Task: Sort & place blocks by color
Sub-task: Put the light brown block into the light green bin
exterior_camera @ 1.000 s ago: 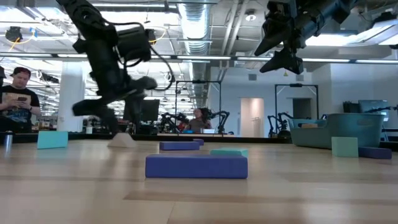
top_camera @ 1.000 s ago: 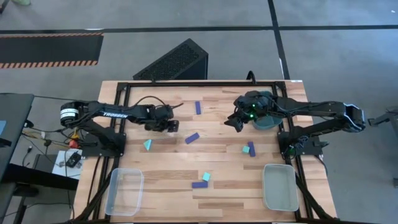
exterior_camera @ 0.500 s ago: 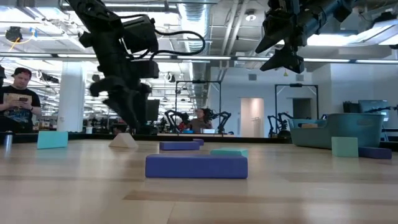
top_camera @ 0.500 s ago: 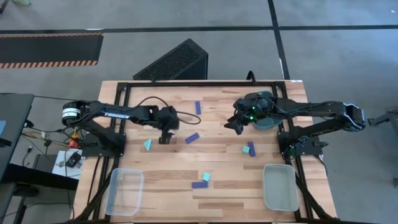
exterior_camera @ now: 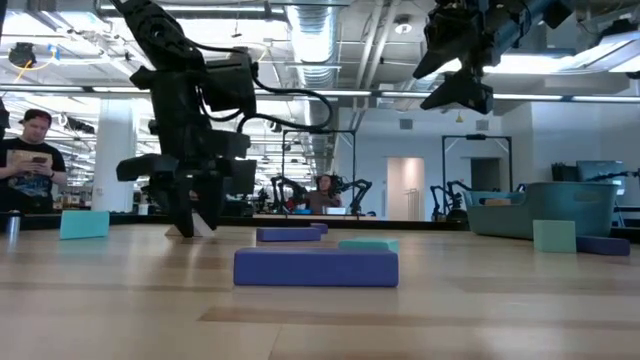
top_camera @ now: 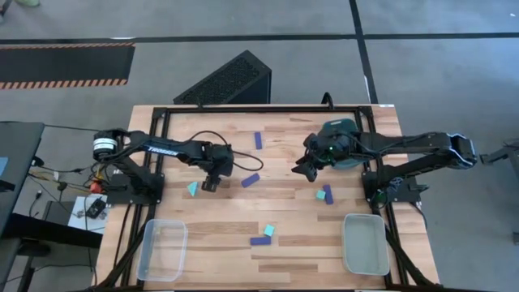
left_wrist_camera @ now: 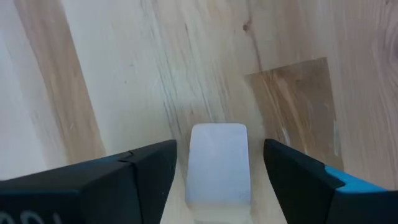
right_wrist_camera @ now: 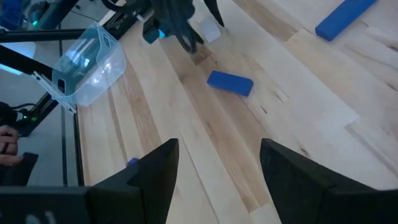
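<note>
We see the left gripper (top_camera: 210,185) down at the table (top_camera: 284,207), its fingers spread wide with a pale wooden block (left_wrist_camera: 218,163) lying flat on the boards between them; the fingers do not touch it. In the low view this gripper (exterior_camera: 188,222) points straight down with its tips at the table top.

The right gripper (top_camera: 302,169) hangs high above the far right part of the table, open and holding nothing; in the low view it (exterior_camera: 458,88) sits well clear of the surface.

The other blocks lie scattered. A teal wedge (top_camera: 193,189) sits just left of the left gripper. A blue bar (top_camera: 250,180) lies just right of it, and another blue bar (top_camera: 258,140) lies farther back. On the right, a teal cube (top_camera: 321,195) touches a blue bar (top_camera: 328,194). Near the front middle, a teal piece (top_camera: 268,230) sits just beside a blue bar (top_camera: 259,240).

A clear tray (top_camera: 162,249) stands at the near left corner, another clear tray (top_camera: 366,243) at the near right. A dark teal bin (exterior_camera: 555,207) stands at the far right, partly under the right arm.

A person (exterior_camera: 28,160) sits in the room beyond the table.
</note>
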{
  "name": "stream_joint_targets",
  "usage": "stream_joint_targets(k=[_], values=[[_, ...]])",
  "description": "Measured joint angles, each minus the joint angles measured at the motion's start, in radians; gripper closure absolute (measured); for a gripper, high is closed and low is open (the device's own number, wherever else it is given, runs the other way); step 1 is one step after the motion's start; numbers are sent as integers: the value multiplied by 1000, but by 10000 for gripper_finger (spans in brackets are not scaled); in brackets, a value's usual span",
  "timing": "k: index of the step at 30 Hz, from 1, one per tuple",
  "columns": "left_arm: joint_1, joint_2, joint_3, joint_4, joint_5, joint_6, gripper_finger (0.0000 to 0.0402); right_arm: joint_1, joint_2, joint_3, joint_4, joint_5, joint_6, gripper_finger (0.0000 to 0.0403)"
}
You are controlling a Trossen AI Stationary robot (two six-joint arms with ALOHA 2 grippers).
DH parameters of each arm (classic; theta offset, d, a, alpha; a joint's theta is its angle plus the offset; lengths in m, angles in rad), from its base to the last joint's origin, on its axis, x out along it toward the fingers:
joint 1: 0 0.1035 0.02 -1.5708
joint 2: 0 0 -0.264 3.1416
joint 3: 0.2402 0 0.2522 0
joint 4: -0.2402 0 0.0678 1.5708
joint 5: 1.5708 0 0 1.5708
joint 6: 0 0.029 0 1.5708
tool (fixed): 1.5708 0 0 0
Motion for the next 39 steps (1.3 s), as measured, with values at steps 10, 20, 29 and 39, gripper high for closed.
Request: stream_joint_targets(k=[10, 20, 29, 39], values=[[2, -2, -2, -14, -16, -113, 191, -14, 0, 0, 8, -1, 16, 154], [8, -2, -2, -43, -24, -188, 271, -26, 0, 0, 10, -23, 38, 154], [12, -7, 38, -43, -64, -290, 289, -24, 0, 0, 21, -27, 93, 154], [12, -103, 108, 179, 65, -299, 294, -85, 36, 0, 145, -96, 91, 154]])
